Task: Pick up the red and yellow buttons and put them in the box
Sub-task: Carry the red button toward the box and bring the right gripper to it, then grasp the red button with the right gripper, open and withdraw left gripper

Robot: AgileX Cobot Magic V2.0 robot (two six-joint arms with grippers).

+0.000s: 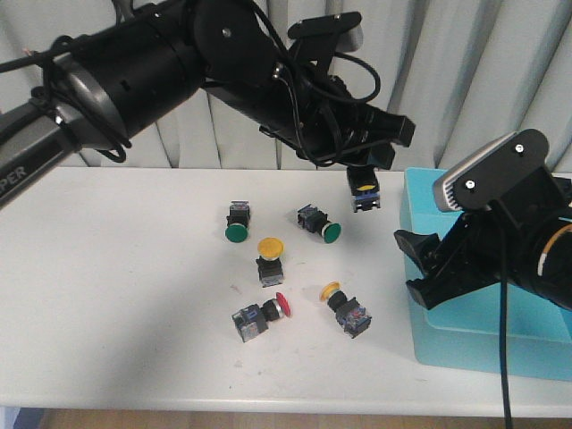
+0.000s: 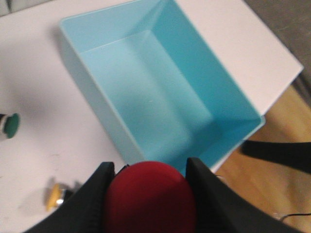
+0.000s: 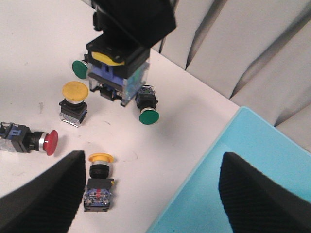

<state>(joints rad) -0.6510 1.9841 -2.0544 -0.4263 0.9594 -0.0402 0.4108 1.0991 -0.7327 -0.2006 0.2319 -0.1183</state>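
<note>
My left gripper (image 1: 364, 179) is shut on a button (image 1: 365, 194) and holds it in the air just left of the turquoise box (image 1: 487, 344). In the left wrist view the cap (image 2: 149, 196) between the jaws looks red; the front and right wrist (image 3: 111, 57) views show yellow lower down, on the button's body. The box (image 2: 146, 82) lies empty below. On the table lie an upright yellow button (image 1: 270, 248), a red button (image 1: 281, 306) on its side and a tipped yellow button (image 1: 332, 291). My right gripper (image 1: 420, 265) is open and empty over the box's left wall (image 3: 228, 145).
Two green-capped buttons (image 1: 236, 233) (image 1: 332, 232) lie behind the yellow one. The tipped yellow button (image 3: 100, 158) lies beside my right gripper's left finger (image 3: 43, 199). The table's front edge runs close to the box. A curtain hangs behind.
</note>
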